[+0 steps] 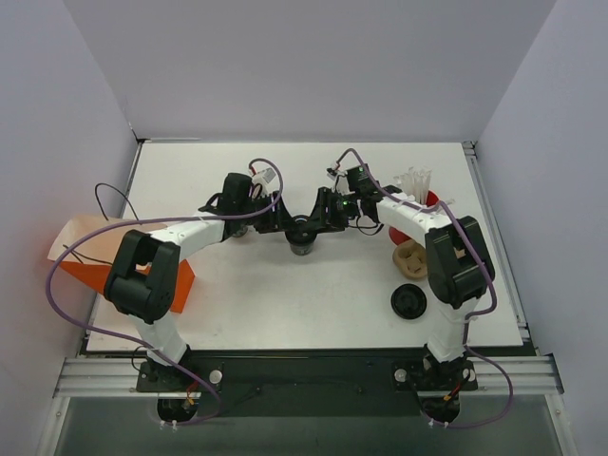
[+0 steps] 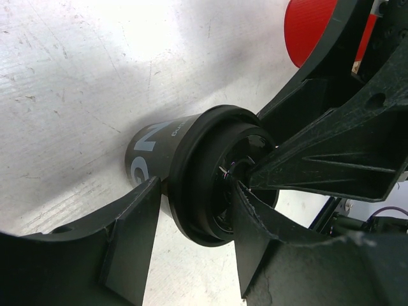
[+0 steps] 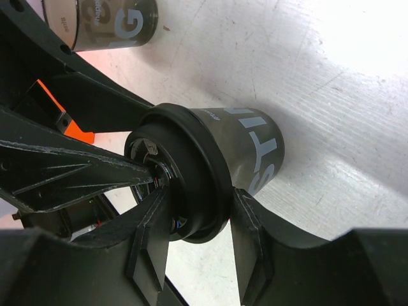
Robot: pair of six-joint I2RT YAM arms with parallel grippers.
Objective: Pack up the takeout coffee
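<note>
The takeout coffee (image 1: 302,235), a small dark cup with a black round lid, stands at the middle of the table with both grippers meeting at it. In the left wrist view my left gripper (image 2: 194,191) straddles the lid rim (image 2: 191,185). One finger (image 2: 131,242) lies along the cup wall with table showing between it and the rim, and the other lies over the lid top. My right gripper (image 3: 197,201) pinches the same lid edge of the coffee (image 3: 245,150). One of its fingers (image 3: 252,236) is under the rim and the other is on the lid top.
A second dark cup with a pale label (image 3: 108,22) stands just behind the left gripper. An orange bag (image 1: 123,271) lies at the left edge. At the right are a red cup of white stirrers (image 1: 418,190), a tan piece (image 1: 410,258) and a flat black lid disc (image 1: 410,301).
</note>
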